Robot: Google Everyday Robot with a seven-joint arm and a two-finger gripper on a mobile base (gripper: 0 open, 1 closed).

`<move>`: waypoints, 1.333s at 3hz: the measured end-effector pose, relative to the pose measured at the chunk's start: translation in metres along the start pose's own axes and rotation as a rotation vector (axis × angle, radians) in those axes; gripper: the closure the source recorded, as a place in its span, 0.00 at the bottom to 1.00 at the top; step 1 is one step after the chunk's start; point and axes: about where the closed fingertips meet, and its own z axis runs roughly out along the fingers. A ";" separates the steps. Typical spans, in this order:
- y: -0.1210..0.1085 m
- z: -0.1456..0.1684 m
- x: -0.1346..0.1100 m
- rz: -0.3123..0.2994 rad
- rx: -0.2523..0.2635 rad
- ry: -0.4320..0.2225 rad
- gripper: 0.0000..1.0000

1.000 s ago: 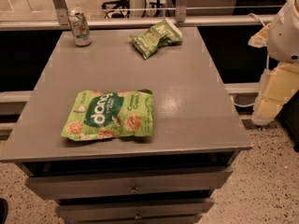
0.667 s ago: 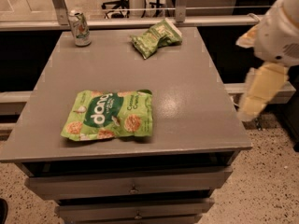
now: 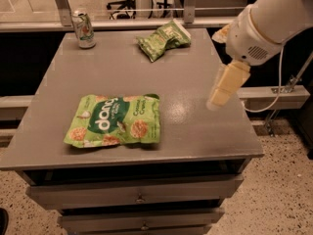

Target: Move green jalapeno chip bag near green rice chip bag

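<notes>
The green jalapeno chip bag (image 3: pixel 164 39), small, olive green and wrinkly, lies at the far middle of the grey table (image 3: pixel 195 131). The green rice chip bag (image 3: pixel 115 120), large, flat and lime green with white lettering, lies at the front left. The two bags are well apart. My gripper (image 3: pixel 218 98) hangs from the white arm (image 3: pixel 274 23) over the table's right side. It is to the right of both bags, touches neither and holds nothing.
A drink can (image 3: pixel 84 29) stands upright at the table's far left corner. Drawers (image 3: pixel 139 197) sit under the tabletop. A rail and glass partition (image 3: pixel 127 22) run behind the table, and a cable (image 3: pixel 274 102) hangs at the right.
My arm and gripper have swung left, from beside the table's right edge to above its right side. The bags and the can have not moved.
</notes>
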 end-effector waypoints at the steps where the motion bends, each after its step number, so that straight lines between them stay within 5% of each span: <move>1: -0.038 0.024 -0.026 -0.025 0.077 -0.097 0.00; 2: -0.057 0.029 -0.036 -0.028 0.125 -0.135 0.00; 4: -0.059 0.024 -0.037 -0.015 0.177 -0.171 0.00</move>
